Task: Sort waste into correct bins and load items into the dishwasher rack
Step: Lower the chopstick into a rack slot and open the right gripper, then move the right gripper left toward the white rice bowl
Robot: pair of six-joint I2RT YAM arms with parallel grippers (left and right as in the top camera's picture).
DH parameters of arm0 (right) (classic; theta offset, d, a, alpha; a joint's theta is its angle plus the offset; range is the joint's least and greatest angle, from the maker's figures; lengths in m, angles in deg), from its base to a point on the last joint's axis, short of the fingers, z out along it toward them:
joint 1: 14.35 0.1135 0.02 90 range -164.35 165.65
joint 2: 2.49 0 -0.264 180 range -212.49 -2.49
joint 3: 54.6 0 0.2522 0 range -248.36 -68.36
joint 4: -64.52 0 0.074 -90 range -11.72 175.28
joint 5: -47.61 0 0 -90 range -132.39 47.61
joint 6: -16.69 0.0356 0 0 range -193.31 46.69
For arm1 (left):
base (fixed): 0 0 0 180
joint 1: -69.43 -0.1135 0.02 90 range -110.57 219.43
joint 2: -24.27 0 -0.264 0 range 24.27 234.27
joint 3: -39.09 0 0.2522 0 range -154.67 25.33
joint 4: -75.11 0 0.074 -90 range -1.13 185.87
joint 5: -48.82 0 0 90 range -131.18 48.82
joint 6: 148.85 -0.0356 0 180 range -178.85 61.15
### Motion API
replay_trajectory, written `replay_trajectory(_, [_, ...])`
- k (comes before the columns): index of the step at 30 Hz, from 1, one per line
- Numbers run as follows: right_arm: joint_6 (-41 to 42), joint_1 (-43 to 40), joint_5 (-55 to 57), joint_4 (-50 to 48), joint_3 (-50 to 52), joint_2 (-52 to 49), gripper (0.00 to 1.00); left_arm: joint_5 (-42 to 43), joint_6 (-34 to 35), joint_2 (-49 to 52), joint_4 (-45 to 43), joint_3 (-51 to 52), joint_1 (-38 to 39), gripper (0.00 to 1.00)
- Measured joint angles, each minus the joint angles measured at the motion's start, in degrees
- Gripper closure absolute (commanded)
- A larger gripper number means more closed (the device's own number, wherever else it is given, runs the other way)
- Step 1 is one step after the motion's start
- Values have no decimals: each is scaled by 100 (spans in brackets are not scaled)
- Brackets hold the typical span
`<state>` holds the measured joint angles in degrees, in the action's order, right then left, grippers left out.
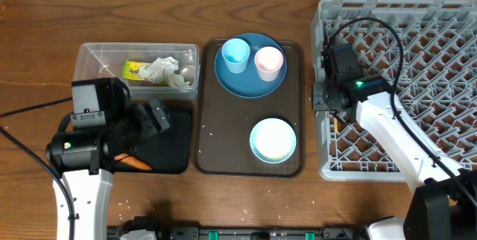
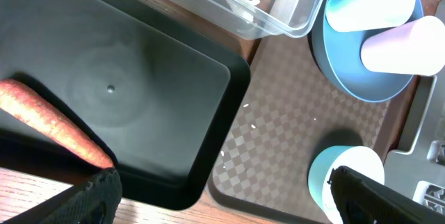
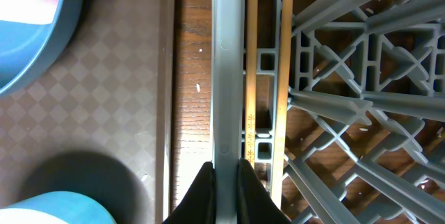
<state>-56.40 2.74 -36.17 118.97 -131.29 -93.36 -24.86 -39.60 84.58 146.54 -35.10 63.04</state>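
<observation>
My left gripper point(image 1: 154, 117) is open and empty above the black tray point(image 1: 173, 139), which holds the orange carrot piece point(image 1: 135, 163), also in the left wrist view point(image 2: 52, 121). The clear tub point(image 1: 97, 55) holds white tissue point(image 1: 165, 71) and the yellow-green wrapper point(image 1: 135, 68). The blue plate point(image 1: 250, 83) carries the light blue cup point(image 1: 235, 53) and pink cup point(image 1: 269, 62). The white bowl point(image 1: 273, 139) sits nearer the front. My right gripper point(image 3: 224, 189) is shut on the left wall of the grey dishwasher rack point(image 1: 417, 16). The chopsticks point(image 3: 251, 78) lie inside the rack along that wall.
The plate and bowl sit on a brown serving tray point(image 1: 223, 143) between the black tray and the rack. A few rice grains point(image 2: 252, 126) lie on it. A black cable point(image 1: 22, 107) crosses the table at far left.
</observation>
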Motion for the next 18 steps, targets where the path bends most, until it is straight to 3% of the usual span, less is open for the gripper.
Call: replay_trajectory(18, [-24,52,238,33,0,0,94,0,0,0,-2,0,0,2])
